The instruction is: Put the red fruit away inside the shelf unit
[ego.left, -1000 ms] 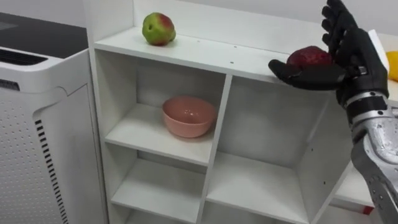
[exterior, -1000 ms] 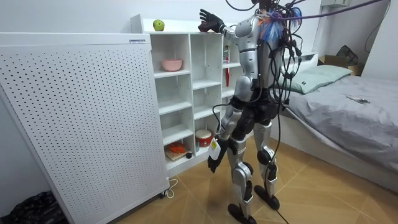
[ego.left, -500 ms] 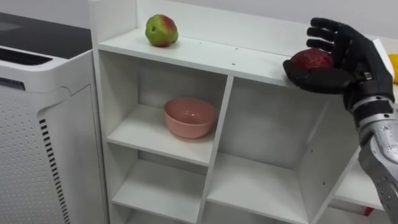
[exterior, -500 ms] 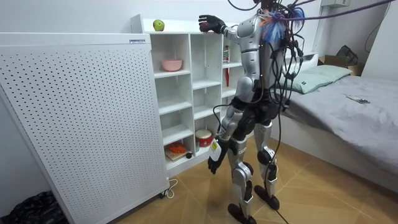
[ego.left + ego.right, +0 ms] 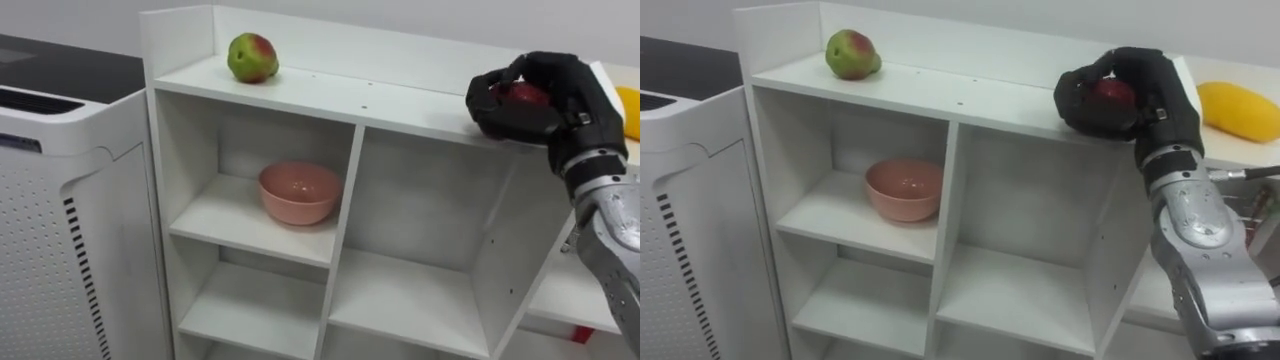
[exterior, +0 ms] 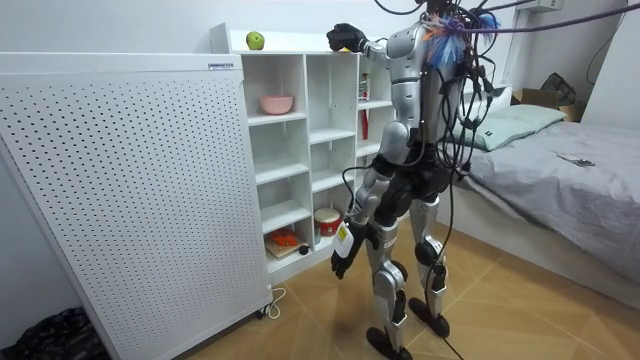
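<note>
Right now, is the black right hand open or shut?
Shut: the right hand curls round the red apple atop the white wooden cabinet.

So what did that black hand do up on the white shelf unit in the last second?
The right hand, open a second ago with its fingers straight up behind the dark red apple, has curled them over it and now grips it on top of the white shelf unit. The green-and-red apple, the pink bowl and the left hand, hanging by the thigh, stayed as they were.
</note>
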